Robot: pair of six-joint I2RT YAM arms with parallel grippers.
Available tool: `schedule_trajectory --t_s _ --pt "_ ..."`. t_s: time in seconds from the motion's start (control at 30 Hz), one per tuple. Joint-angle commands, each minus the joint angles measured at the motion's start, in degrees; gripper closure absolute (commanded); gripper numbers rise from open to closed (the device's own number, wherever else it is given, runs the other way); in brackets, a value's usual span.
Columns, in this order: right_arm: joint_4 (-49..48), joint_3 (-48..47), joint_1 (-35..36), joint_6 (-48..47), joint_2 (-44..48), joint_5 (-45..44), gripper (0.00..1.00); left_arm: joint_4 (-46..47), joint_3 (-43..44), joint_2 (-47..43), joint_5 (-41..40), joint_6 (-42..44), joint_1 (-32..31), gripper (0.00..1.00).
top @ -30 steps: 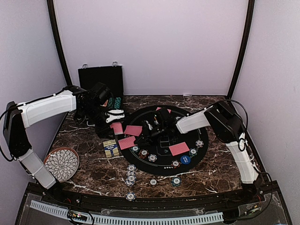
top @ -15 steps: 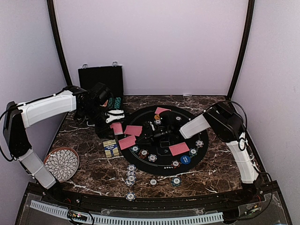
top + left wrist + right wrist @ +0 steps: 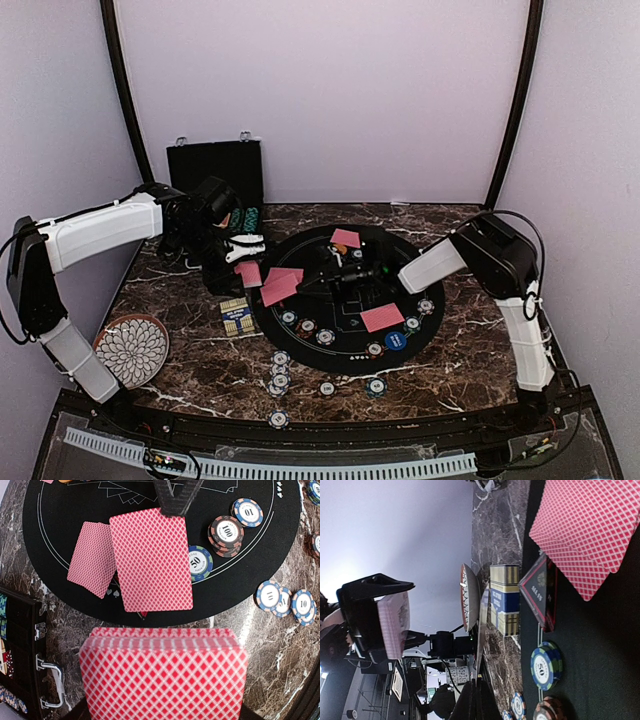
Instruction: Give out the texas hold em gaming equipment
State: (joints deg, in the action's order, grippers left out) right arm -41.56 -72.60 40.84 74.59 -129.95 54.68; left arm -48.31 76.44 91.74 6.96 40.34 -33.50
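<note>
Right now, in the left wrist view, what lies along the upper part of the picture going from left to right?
Case → left card → card pinched by the right gripper → 50 chip → 100 chip stack → 10 chips on the marble.

You see two arms [image 3: 100,228] [image 3: 436,262] with white link shells, black joint housings and bases, thin black cables looping beside the elbows, and slim black gripper fingers [image 3: 172,497].

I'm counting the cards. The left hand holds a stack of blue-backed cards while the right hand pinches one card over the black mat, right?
Not quite: the stack of cards in the left hand is red-backed, as the left wrist view shows. The right hand does pinch one card over the black mat.
</note>
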Motion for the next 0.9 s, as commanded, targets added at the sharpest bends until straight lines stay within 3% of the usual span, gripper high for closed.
schedule_trajectory --t_s 0.0,0.23,0.57,0.87 --pt "-6.7 2.1 -1.6 2.2 3.6 2.0 1.00 0.1 -0.3 -2.5 0.1 0.3 0.3 1.00" --pt "-4.7 3.2 -6.9 0.5 6.6 2.4 1.00 -0.2 -0.3 -2.6 -0.1 0.3 0.3 1.00" --pt "18.7 -5.7 -18.1 -14.4 7.0 -2.6 1.00 -0.6 -0.2 -2.7 -0.4 0.6 0.3 1.00" --pt "30.2 -16.3 -20.4 -20.4 1.0 -6.3 1.00 -0.4 -0.4 -2.6 -0.5 0.9 0.3 1.00"
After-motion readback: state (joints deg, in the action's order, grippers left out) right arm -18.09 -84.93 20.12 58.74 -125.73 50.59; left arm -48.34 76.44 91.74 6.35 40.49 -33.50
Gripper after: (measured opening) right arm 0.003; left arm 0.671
